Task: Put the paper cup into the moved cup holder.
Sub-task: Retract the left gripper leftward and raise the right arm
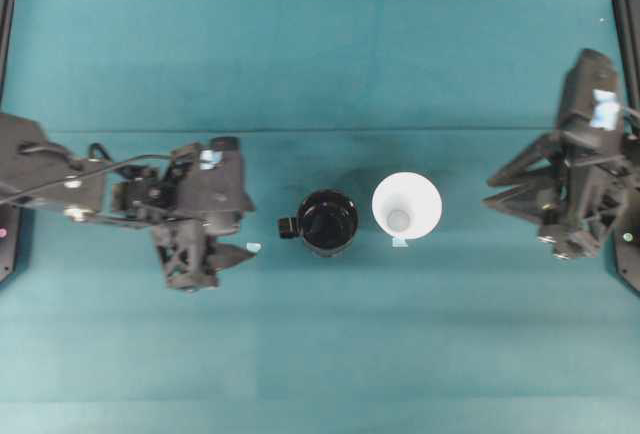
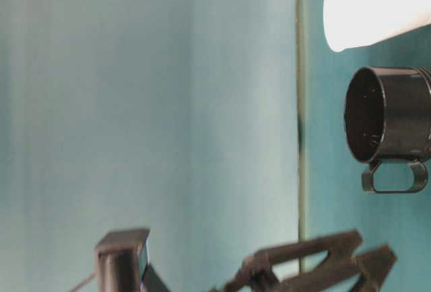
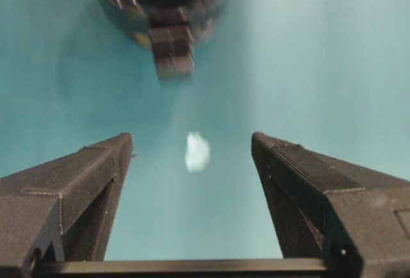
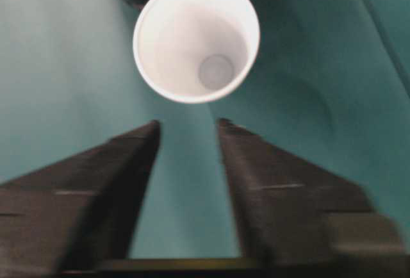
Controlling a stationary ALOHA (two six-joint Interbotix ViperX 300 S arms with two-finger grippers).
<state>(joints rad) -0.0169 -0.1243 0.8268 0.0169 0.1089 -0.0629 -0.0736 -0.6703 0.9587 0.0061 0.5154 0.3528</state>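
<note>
The white paper cup [image 1: 407, 206] stands upright on the teal table, mouth up, just right of the cup holder [image 1: 327, 222]. The holder is glossy black and its small handle [image 1: 288, 227] points left. They stand close, side by side. My right gripper [image 1: 490, 192] hovers right of the paper cup [image 4: 195, 38], open with nothing between its fingers [image 4: 188, 124]. My left gripper [image 1: 243, 234] is open and empty, left of the holder. Its fingers [image 3: 191, 138] face the handle [image 3: 173, 50] from a short distance. From table level the paper cup [image 2: 377, 6] and the holder [image 2: 390, 114] both show.
A small white tape mark [image 1: 253, 247] lies on the table by the left fingers, and another [image 1: 400, 242] lies at the paper cup's foot. Black frame posts [image 1: 628, 14] stand at the table's side edges. The left arm's fingers [image 2: 316, 251] show low in the table-level view.
</note>
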